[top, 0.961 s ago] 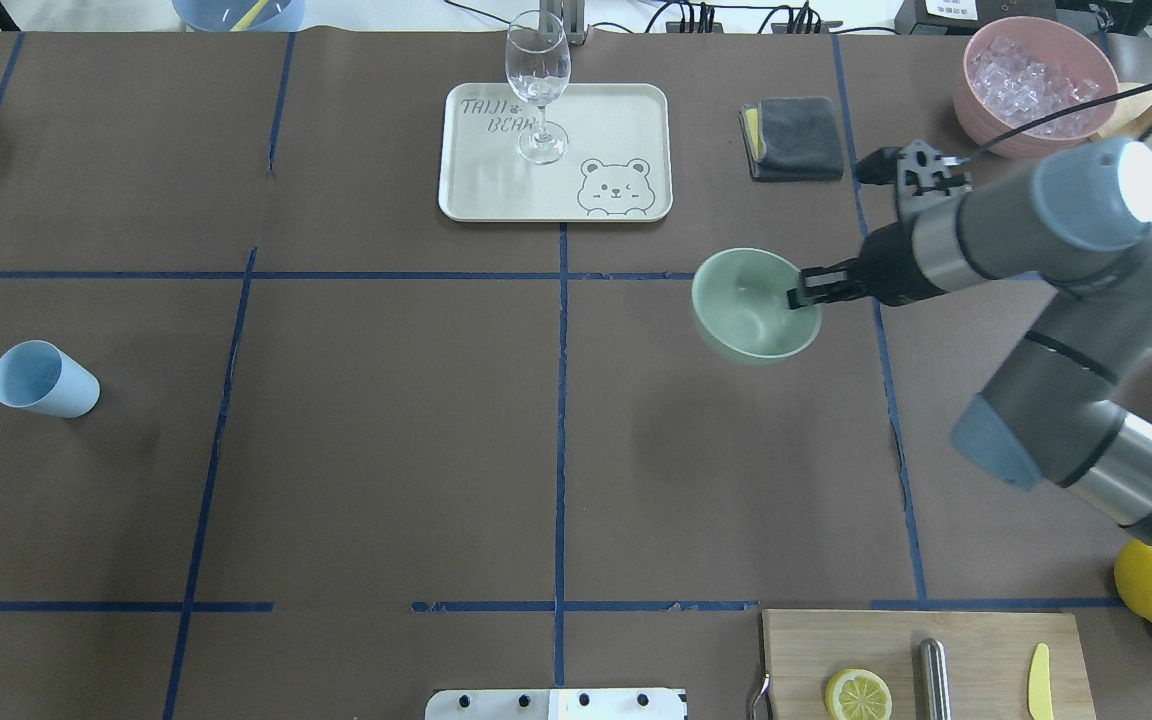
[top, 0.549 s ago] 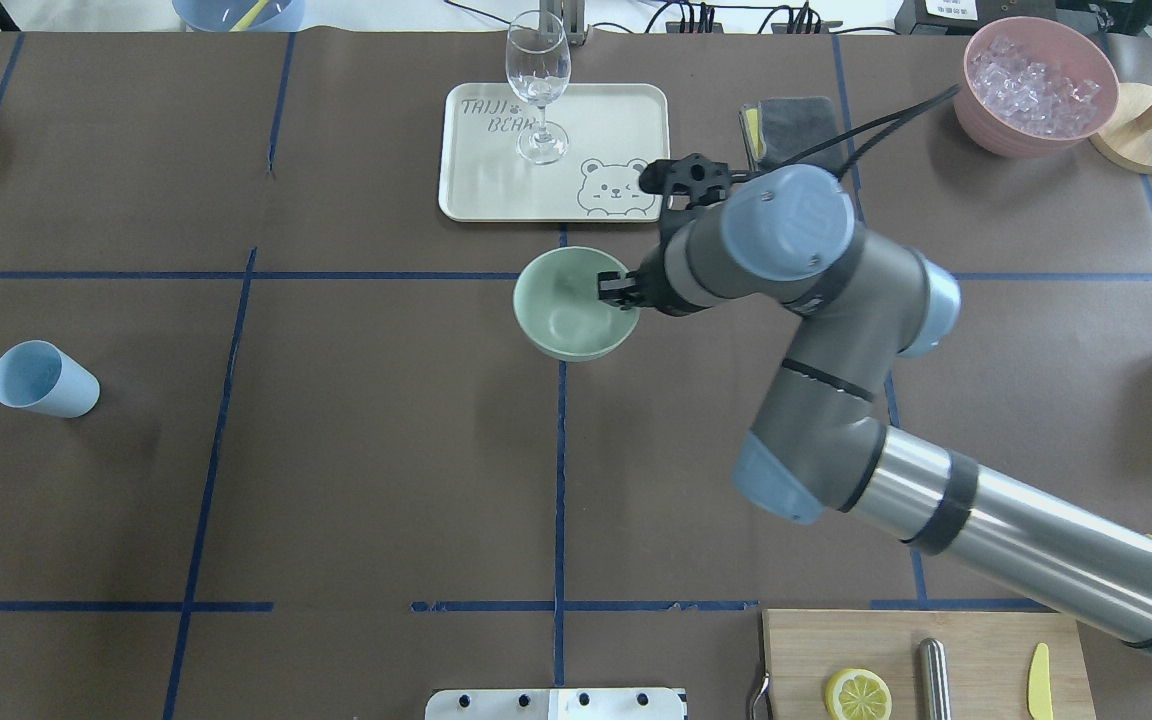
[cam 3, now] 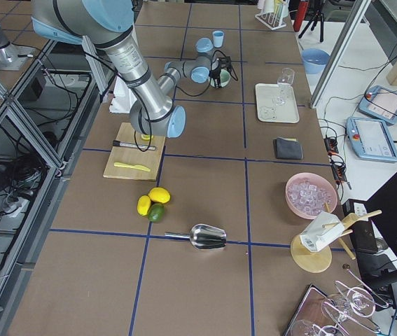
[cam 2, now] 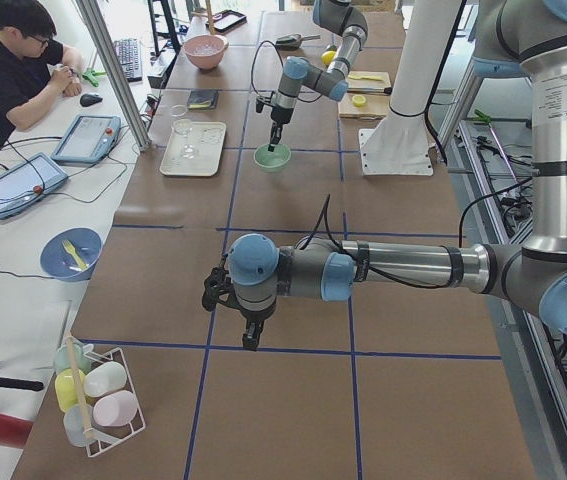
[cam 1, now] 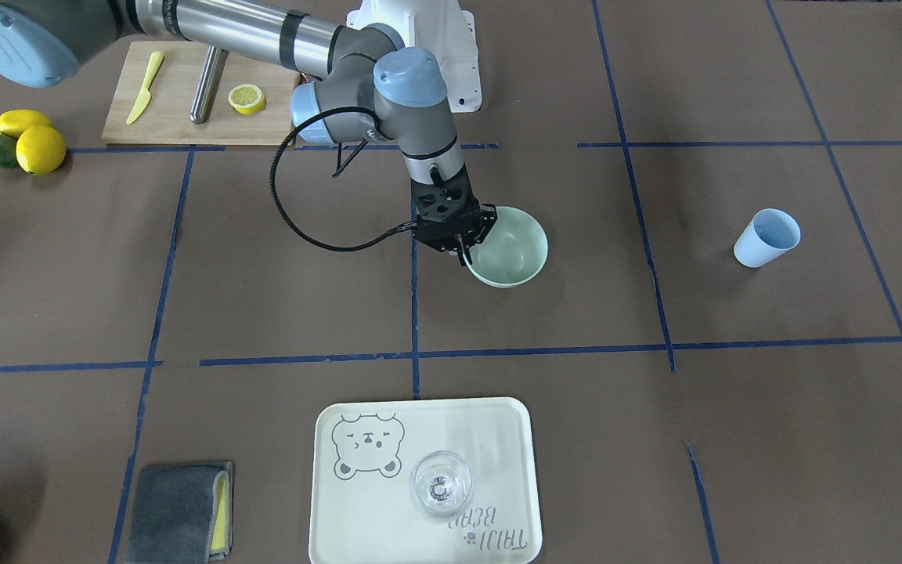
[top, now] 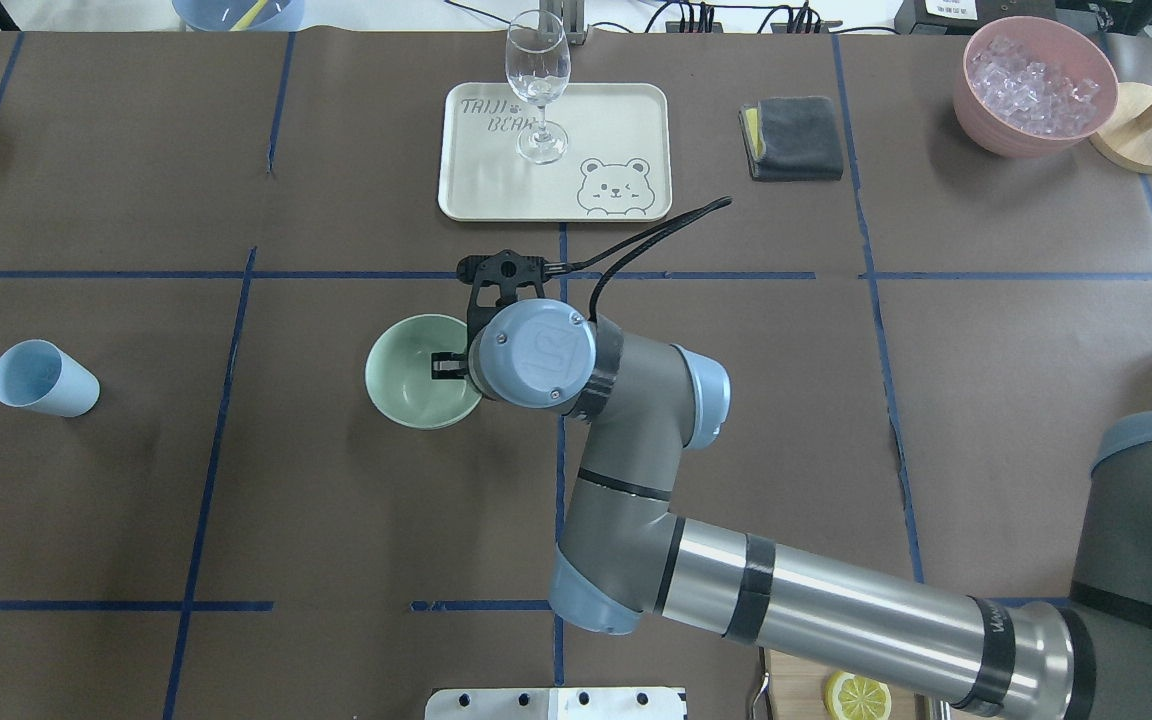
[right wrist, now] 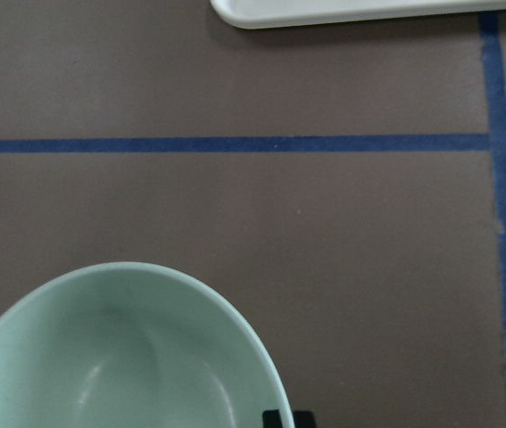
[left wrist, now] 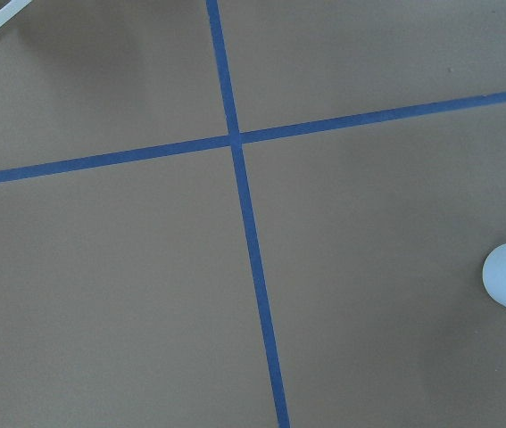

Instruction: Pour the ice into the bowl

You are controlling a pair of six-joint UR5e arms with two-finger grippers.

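The pale mint-green bowl (top: pixel 414 375) is just left of the table's centre line; it also shows in the front view (cam 1: pixel 510 249). Its inside is bare in the right wrist view (right wrist: pixel 119 357). My right gripper (top: pixel 448 367) is shut on the bowl's right rim, one finger inside and one outside. I cannot tell whether the bowl rests on the table. The task's ice shows in the pink container. A light blue cup (top: pixel 41 378) stands at the far left. My left gripper (cam 2: pixel 252 338) shows only in the left side view, above bare table; I cannot tell whether it is open or shut.
A cream tray (top: pixel 626 110) with a wine glass (top: pixel 537 85) is at the back centre. A grey cloth (top: pixel 791 137) and a pink container of ice (top: pixel 1036 85) are at the back right. A cutting board (cam 1: pixel 185 117), lemons (cam 1: pixel 40 147) and a metal scoop (cam 3: pixel 207 236) are near the robot's right.
My right arm has carried the bowl leftward, from the table's right half across the centre line to left of centre, with the grip unchanged. The cup has not moved.
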